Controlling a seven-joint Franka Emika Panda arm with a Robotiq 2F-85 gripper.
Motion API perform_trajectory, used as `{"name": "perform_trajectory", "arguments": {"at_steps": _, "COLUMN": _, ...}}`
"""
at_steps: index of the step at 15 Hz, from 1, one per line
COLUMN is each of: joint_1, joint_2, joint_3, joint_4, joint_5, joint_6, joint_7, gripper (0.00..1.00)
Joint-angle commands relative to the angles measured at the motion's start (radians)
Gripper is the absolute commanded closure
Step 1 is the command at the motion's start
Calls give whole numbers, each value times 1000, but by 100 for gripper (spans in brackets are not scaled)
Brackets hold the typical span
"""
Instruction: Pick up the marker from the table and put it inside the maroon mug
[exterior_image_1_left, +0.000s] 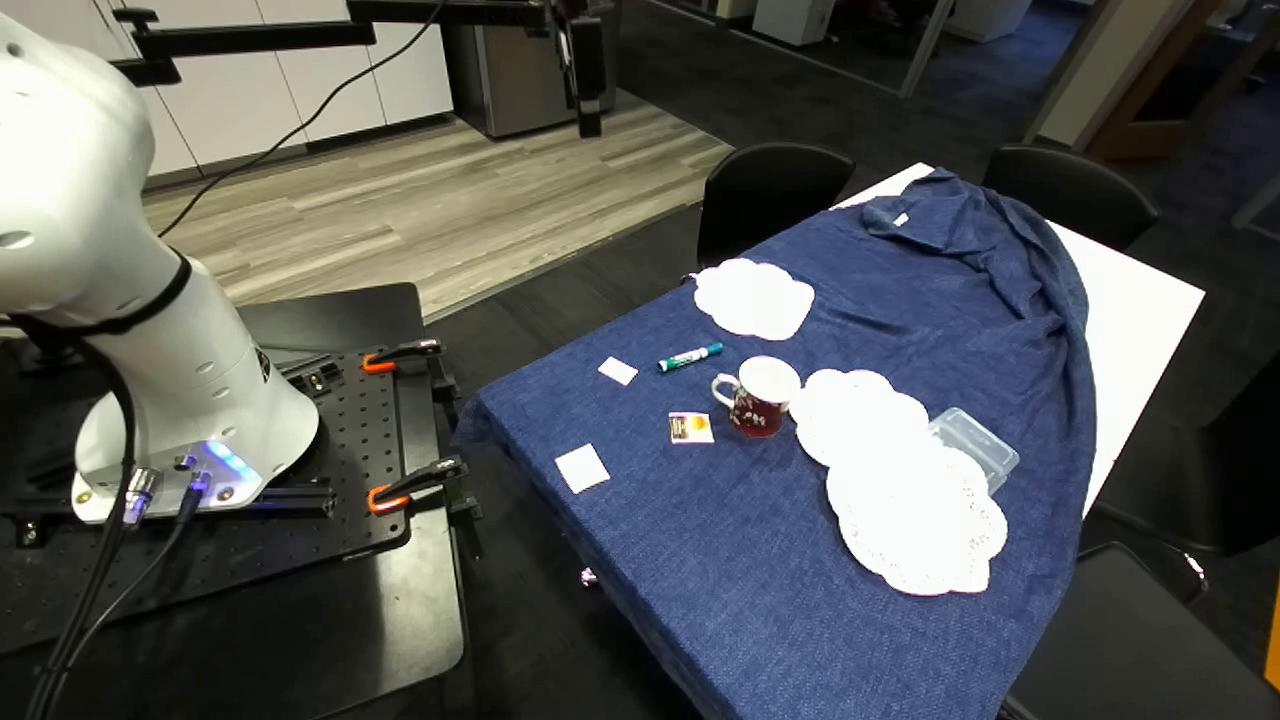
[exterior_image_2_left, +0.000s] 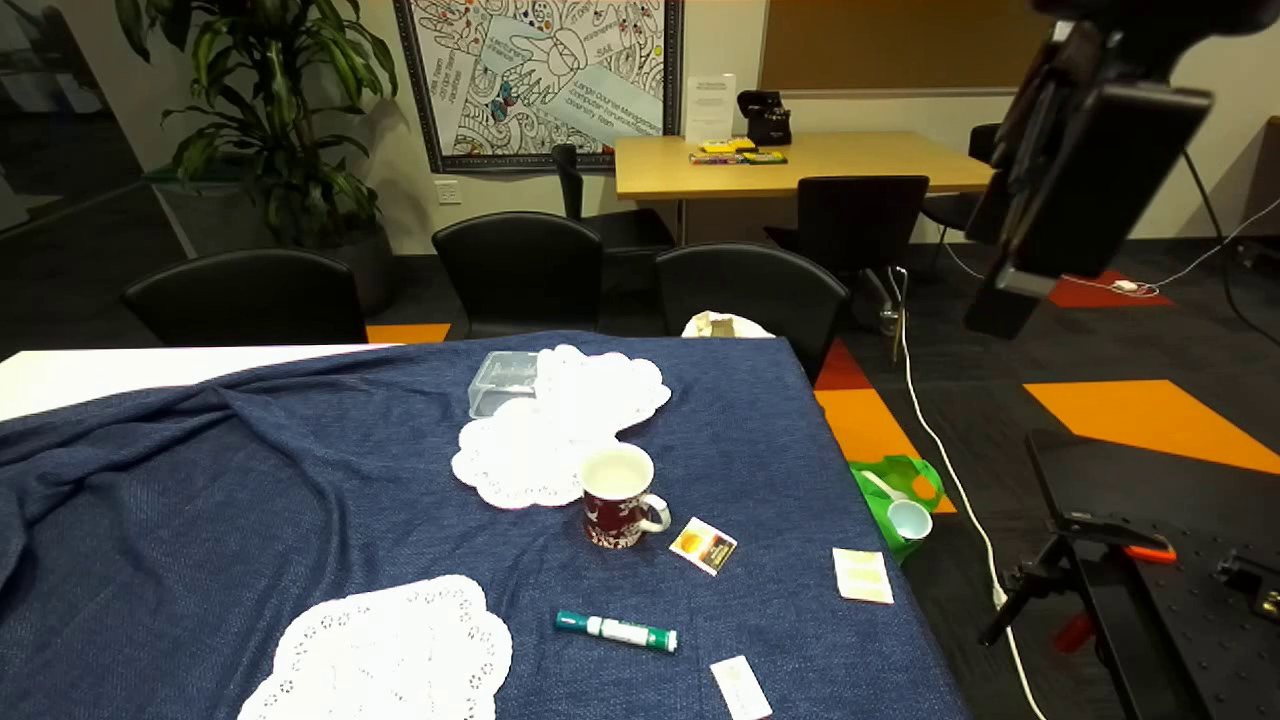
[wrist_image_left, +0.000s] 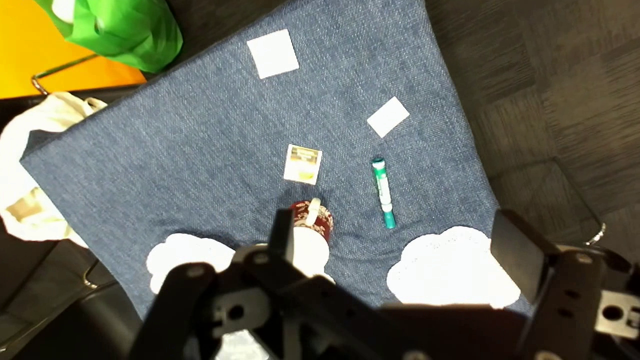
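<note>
The marker, a green stick with a white label and a teal end, lies flat on the blue cloth in both exterior views (exterior_image_1_left: 690, 357) (exterior_image_2_left: 616, 631) and in the wrist view (wrist_image_left: 383, 192). The maroon mug, with white floral print and a pale handle, stands upright near it in both exterior views (exterior_image_1_left: 757, 410) (exterior_image_2_left: 612, 518). In the wrist view the mug (wrist_image_left: 322, 223) is partly hidden by a finger. My gripper (wrist_image_left: 400, 240) is open and empty, its fingers wide apart high above the table. It also shows in an exterior view (exterior_image_2_left: 1090, 190), well off the table top.
White scalloped doilies (exterior_image_1_left: 755, 300) (exterior_image_2_left: 390, 660) lie around the mug. A clear plastic box (exterior_image_1_left: 975, 450) stands beside them. A tea packet (exterior_image_2_left: 704, 545) and white squares (exterior_image_1_left: 582, 468) (wrist_image_left: 388, 117) lie near the marker. The cloth is bunched (exterior_image_1_left: 960, 220) at the far end.
</note>
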Motion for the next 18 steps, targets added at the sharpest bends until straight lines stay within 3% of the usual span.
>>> {"name": "perform_trajectory", "arguments": {"at_steps": 1, "joint_1": -11, "joint_2": 82, "joint_3": -35, "joint_4": -16, "joint_5": -30, "joint_6": 123, "joint_7": -85, "gripper": 0}}
{"name": "perform_trajectory", "arguments": {"at_steps": 9, "joint_1": -14, "joint_2": 249, "joint_3": -68, "joint_4": -10, "joint_5": -67, "joint_6": 312, "joint_7": -160, "gripper": 0}}
{"name": "perform_trajectory", "arguments": {"at_steps": 18, "joint_1": -4, "joint_2": 477, "joint_3": -60, "joint_4": 42, "joint_5": -200, "joint_6": 467, "joint_7": -30, "gripper": 0}}
